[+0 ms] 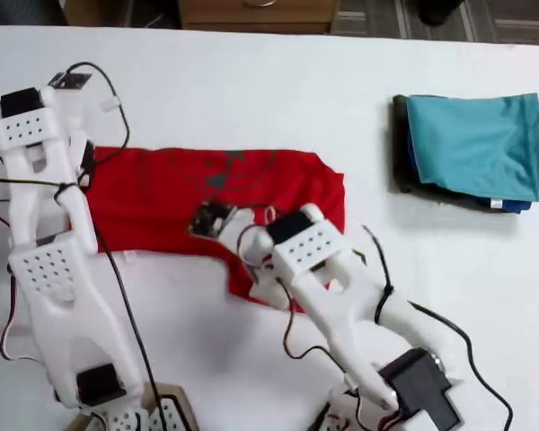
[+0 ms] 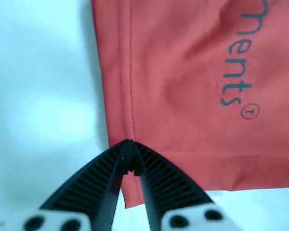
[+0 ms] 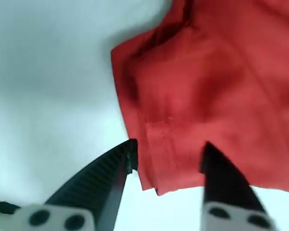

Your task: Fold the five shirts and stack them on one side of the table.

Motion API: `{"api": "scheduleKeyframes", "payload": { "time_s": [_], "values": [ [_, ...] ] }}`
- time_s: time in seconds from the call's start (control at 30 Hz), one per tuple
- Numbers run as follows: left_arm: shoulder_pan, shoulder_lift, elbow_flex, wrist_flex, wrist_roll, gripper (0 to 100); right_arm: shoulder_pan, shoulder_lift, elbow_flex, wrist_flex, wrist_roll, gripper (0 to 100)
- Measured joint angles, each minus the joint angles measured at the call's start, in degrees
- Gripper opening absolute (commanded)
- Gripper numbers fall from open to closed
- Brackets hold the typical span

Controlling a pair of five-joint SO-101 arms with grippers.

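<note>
Now, a red shirt (image 1: 180,193) on the table (image 1: 251,81), a gripper at each of two edges

In the high view the shirt lies stretched from 9 o'clock toward the centre of the table, printed side up. The left gripper (image 2: 128,161) sits at the shirt's 9 o'clock end, clenched on the stitched hem near a corner. The right gripper (image 3: 168,154) is at the shirt's 5 o'clock flap, fingers spread wide, one off the cloth's edge and one over it, grasping nothing. A stack (image 1: 476,148) of folded shirts, teal on top, rests well apart at the table's 2 o'clock side
</note>
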Motion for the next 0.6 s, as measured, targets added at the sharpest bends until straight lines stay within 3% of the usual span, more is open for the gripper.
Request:
{"api": "scheduleKeyframes", "payload": {
  "time_s": [0.27, 0.6],
  "values": [
    [0.0, 0.0, 0.0, 0.0, 0.0, 3, -6.24, 0.0, 5.89, -2.64, 0.44, 24.1],
    [-0.09, 0.0, 0.0, -0.26, 2.02, 3, -5.89, 2.37, 11.78, -14.68, 0.26, 24.1]
  ]
}}
